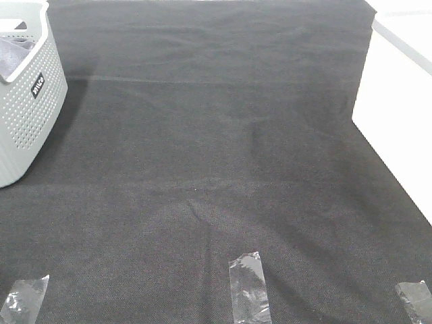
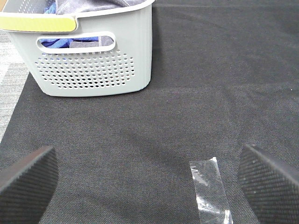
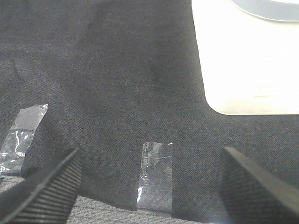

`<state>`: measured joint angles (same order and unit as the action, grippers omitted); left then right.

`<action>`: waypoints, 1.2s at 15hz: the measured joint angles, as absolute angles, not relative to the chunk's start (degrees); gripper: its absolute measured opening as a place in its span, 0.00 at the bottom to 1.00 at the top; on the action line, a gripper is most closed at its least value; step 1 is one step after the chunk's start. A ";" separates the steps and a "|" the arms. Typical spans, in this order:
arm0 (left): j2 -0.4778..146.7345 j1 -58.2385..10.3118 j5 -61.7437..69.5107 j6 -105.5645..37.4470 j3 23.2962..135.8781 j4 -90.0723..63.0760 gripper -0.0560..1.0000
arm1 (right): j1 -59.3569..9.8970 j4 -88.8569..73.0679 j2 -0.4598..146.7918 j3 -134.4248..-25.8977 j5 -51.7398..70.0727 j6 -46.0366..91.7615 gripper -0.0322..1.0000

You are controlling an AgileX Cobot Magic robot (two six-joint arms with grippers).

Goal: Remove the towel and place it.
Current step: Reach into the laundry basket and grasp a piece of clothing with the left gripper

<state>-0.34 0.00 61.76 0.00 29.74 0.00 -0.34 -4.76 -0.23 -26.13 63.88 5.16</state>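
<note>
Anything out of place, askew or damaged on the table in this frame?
Nothing serious. The black cloth has a shallow wrinkle near its front middle, just above the centre tape strip, which looks crinkled. The towel sits inside the basket; nothing has spilled.

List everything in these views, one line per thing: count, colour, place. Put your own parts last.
laundry basket: one, pale grey, perforated, far left of the table cover.
towel: one, greyish-lavender, inside the basket.
blue cloth: at least one, blue, inside the basket, seen through its handle slot.
tape strips: three, clear, along the near edge of the cover.
table cover: one, black fabric, under the basket and tape.
box-like object: one, white, on the cover on the right.
left hand: one, black fingers, open and empty, above the cover, facing the basket.
right hand: one, black fingers, open and empty, above a tape strip at the cover's edge.
</note>
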 joint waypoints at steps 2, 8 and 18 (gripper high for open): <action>-0.34 0.00 61.76 0.00 29.74 0.00 0.99 | -0.34 -4.76 -0.23 -26.13 63.88 5.16 0.79; -0.34 0.00 61.76 0.00 29.74 0.00 0.99 | -0.34 -4.76 -0.23 -26.13 63.88 5.16 0.79; 1.03 0.00 61.76 -0.34 29.74 0.00 0.99 | -0.34 -4.76 -0.23 -26.13 63.88 5.16 0.79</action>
<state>1.03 0.00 61.76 -0.34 29.74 0.00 -0.34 -4.76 -0.23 -26.13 63.88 5.16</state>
